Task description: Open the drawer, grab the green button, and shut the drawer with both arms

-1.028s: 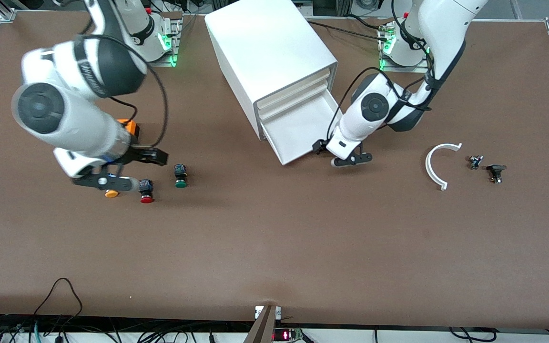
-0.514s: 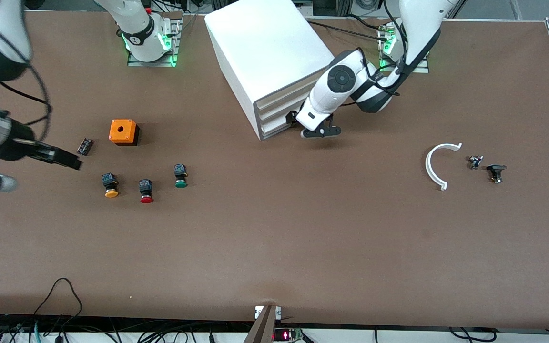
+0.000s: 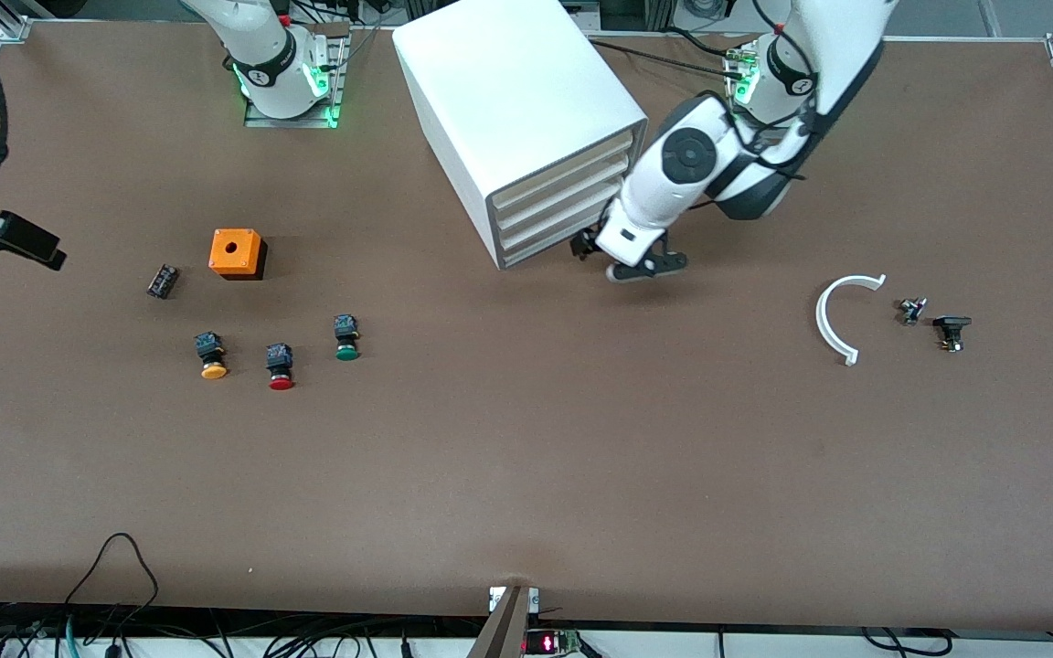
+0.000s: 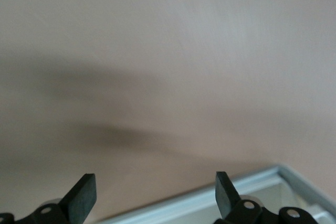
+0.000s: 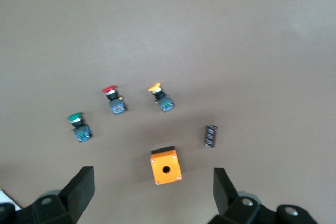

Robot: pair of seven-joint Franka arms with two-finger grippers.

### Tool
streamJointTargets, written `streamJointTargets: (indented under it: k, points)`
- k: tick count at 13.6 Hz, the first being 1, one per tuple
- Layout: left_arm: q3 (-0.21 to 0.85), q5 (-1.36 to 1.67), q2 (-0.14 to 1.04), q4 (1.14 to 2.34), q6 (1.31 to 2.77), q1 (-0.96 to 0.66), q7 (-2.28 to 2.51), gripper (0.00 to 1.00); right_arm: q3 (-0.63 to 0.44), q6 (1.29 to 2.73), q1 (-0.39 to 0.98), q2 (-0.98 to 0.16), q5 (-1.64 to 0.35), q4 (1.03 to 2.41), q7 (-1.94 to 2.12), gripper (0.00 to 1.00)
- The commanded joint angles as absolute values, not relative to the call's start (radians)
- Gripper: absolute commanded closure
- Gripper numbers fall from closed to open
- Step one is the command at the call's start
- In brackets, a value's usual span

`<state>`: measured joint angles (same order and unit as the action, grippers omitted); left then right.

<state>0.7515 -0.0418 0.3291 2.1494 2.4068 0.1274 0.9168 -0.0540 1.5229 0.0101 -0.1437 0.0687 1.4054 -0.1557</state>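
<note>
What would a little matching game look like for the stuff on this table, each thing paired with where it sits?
Things:
1. green button
2. orange box
3. white arc
4. left gripper

Places:
A. in front of the cabinet, over the table
B. toward the left arm's end of the table
C. beside the red button
D. farther from the front camera than the three buttons

Pairs: 1-C, 2-D, 3-B, 4-A
</note>
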Motion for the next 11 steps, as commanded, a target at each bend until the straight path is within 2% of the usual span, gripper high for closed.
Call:
streamJointTargets:
  k: [1, 5, 8, 11]
  points:
    - [0.756, -0.058, 0.215, 2.041, 2.19, 0.242, 0.78, 0.0, -0.055, 1.485, 0.002, -0.107, 0.072, 1.439, -0.109, 0.0]
    - [0.629, -0.064, 0.12, 1.873, 1.939, 0.282, 0.47, 0.0, -0.083, 1.512, 0.002, -0.075, 0.069, 1.503, -0.002, 0.0]
    - [0.51, -0.057, 0.078, 1.757, 1.783, 0.282, 0.209, 0.0, -0.081, 1.621, 0.003, 0.047, 0.069, 1.685, -0.003, 0.0]
    - [0.428, -0.029, 0.078, 1.678, 1.689, 0.282, 0.158, 0.0, -0.084, 1.617, 0.002, 0.057, 0.06, 1.697, 0.005, 0.0]
